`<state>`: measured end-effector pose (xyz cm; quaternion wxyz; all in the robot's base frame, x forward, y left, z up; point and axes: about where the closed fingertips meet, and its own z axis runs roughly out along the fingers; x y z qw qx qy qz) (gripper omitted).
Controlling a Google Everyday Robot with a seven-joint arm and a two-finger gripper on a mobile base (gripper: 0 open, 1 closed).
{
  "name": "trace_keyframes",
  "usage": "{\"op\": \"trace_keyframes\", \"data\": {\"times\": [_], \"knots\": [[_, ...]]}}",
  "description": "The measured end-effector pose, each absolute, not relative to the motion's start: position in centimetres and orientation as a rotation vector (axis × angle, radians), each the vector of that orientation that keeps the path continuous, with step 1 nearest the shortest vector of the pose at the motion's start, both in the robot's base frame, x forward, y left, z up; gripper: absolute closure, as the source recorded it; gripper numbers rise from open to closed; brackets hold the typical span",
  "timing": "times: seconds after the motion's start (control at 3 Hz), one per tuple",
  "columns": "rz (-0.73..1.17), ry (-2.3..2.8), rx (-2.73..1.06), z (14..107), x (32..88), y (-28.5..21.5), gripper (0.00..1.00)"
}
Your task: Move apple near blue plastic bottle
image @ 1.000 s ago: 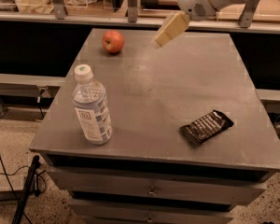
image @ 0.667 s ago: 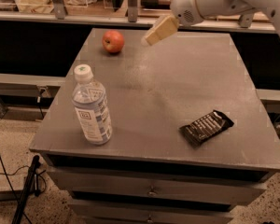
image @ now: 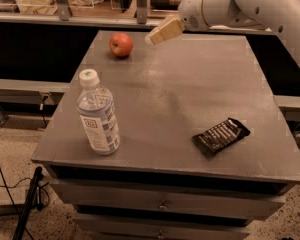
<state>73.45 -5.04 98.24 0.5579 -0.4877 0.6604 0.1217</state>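
The red-orange apple (image: 121,44) sits at the far left of the grey table top (image: 180,99). The blue plastic bottle (image: 97,113), clear with a white cap and a white-and-blue label, stands upright near the front left edge. My gripper (image: 155,35) hangs above the far part of the table, just right of the apple and apart from it, its tan fingers pointing left toward the apple. The white arm (image: 240,6) comes in from the upper right.
A flat black snack wrapper (image: 221,136) lies at the front right of the table. Drawers run below the table front. A dark shelf with metal posts and bags stands behind the table. Cables lie on the floor at the lower left.
My gripper has moved left across the far edge of the table, closer to the apple. The apple, the bottle and the wrapper have not moved.
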Motion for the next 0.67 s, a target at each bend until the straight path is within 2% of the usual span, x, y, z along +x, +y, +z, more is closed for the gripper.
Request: {"op": "trace_keyframes", "data": {"times": [0.33, 0.67], "knots": [[0.422, 1.532, -1.016, 98.1, 73.6, -4.6, 0.00], [0.636, 1.494, -0.777, 97.9, 74.0, -3.2, 0.00]]}}
